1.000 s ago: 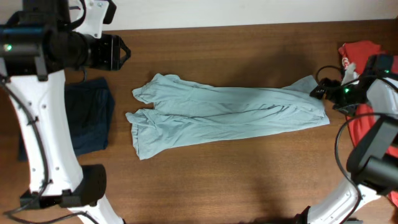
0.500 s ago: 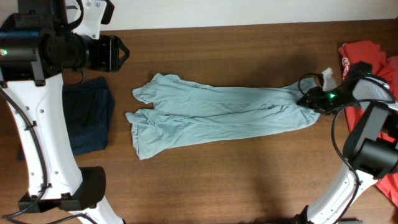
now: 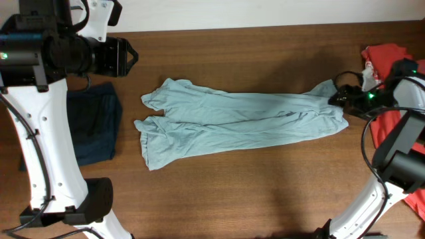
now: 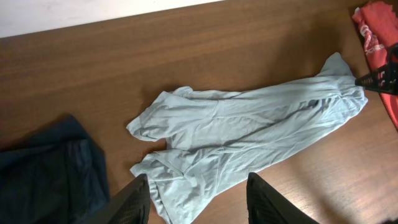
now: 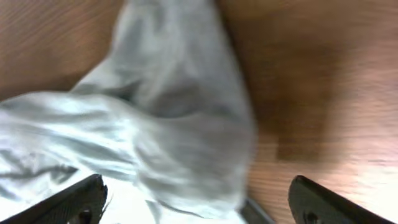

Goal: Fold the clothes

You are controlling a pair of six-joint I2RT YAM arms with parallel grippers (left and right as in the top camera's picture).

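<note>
Clothes number three: one pair of pale grey-blue trousers, one red shirt [image 3: 385, 56] and one dark navy garment [image 3: 93, 129]. The right gripper [image 3: 337, 98] sits low at the trousers' right end, its fingers spread wide with blurred cloth lying between them. The trousers stretch lengthwise across the middle of the table [image 3: 265, 192], and the red shirt lies at the right edge. The left gripper [image 4: 198, 180] hangs high at the far left, fingers apart and holding nothing. The navy garment lies near it, apart from the trousers.

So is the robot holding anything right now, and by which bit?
Nothing is held. The right gripper hangs open over the pale trousers' right end; the left gripper is open too.
</note>
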